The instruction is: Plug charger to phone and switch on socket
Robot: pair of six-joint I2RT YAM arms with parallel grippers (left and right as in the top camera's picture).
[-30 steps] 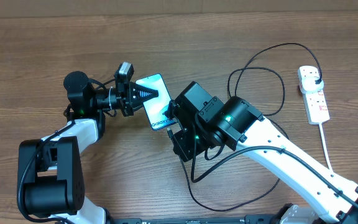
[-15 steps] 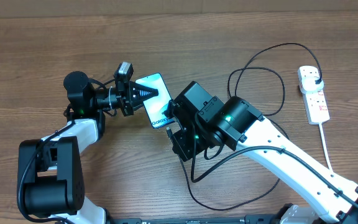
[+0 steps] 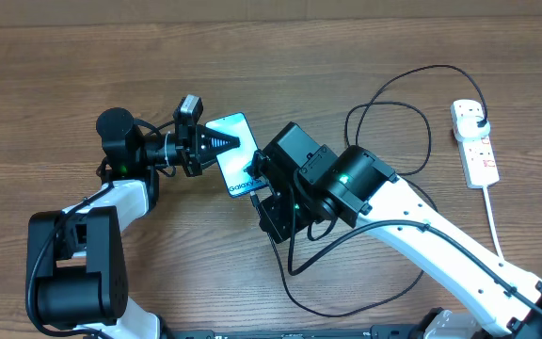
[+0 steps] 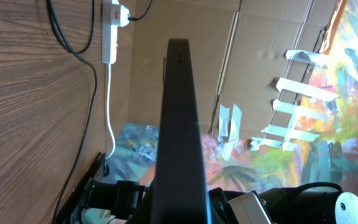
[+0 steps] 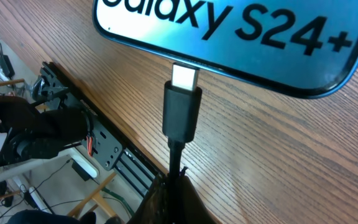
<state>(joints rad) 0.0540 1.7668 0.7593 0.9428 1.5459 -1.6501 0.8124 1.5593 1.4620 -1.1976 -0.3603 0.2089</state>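
Two arms were over the wooden tabletop point(image 3: 83, 56), meeting a little left of its middle. The phone point(image 3: 231, 124) was held there with its lit screen upward, the end bearing the dark lettering turned toward the near edge.

Left gripper point(image 3: 236, 141): reached in from the left edge, rolled on its side, with the fingers drawn together to a point across the screen. The left wrist view showed the phone's dark edge. The phone was pinched between the fingers.

Right gripper point(image 5: 171, 190): clenched on the charger point(image 5: 181, 112), gripping the black cable just behind the connector. The connector's metal tip met the lettered end of the phone at its port. Most of the tip was exposed, and the depth of insertion could not be told.

The remaining cable ran in loose loops across the right half of the table, one loop reaching the near edge.

The socket point(image 3: 475, 141) lay close to the right edge, toward the far right corner, well apart from the phone. A white plug point(image 3: 479, 117) sat in its far end. A white cord point(image 3: 493, 218) ran from it toward the near edge. The red switch positions were too small to read.
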